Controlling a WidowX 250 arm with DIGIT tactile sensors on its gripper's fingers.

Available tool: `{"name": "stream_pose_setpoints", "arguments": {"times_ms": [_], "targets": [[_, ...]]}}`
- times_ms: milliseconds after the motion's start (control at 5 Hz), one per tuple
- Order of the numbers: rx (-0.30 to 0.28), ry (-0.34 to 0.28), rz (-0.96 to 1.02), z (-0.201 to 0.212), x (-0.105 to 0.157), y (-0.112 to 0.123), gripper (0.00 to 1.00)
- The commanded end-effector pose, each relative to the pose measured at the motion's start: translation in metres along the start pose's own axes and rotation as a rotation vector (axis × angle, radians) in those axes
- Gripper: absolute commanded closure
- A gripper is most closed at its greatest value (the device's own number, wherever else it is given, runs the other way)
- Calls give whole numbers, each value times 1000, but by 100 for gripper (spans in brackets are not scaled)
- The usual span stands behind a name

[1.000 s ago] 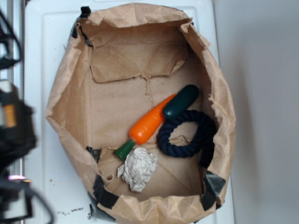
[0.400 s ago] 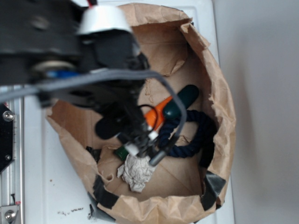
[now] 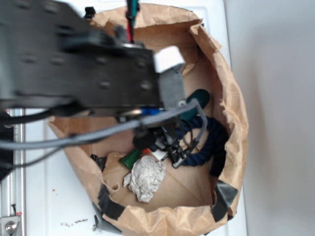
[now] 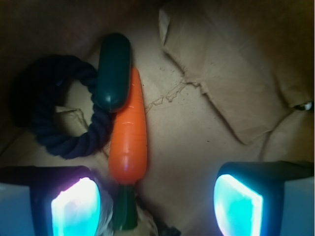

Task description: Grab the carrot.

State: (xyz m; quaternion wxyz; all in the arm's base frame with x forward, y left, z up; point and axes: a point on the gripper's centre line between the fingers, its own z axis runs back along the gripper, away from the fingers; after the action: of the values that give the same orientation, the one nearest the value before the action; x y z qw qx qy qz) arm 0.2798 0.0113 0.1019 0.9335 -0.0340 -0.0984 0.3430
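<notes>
In the wrist view the orange carrot (image 4: 129, 132) lies on the brown paper floor of the bag, with its green stem (image 4: 125, 206) pointing toward me. My gripper (image 4: 157, 206) is open above it. The stem sits between the glowing pads, close to the left pad (image 4: 76, 206) and far from the right pad (image 4: 238, 204). In the exterior view my arm hides the carrot's orange body. Only the stem (image 3: 130, 158) shows, beside my gripper (image 3: 165, 147).
A dark green oblong toy (image 4: 114, 71) rests against the carrot's tip, and a navy rope ring (image 4: 54, 113) lies to the left. Crumpled paper (image 3: 146, 178) sits by the stem. The paper bag's walls (image 3: 235, 123) surround everything, on a white surface (image 3: 54, 187).
My arm has swung in from the left over the bag and dropped toward the carrot. It now hides the carrot's orange body in the exterior view. The toys have not moved.
</notes>
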Motion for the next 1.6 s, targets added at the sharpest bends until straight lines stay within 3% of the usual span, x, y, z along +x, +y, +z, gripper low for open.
{"name": "stream_pose_setpoints", "arguments": {"times_ms": [0, 600, 800, 1400], "targets": [[2, -44, -1, 0, 6, 5, 0], [2, -44, -1, 0, 6, 5, 0], [-50, -35, -20, -15, 5, -3, 0], [1, -66, -111, -55, -18, -16, 0]]}}
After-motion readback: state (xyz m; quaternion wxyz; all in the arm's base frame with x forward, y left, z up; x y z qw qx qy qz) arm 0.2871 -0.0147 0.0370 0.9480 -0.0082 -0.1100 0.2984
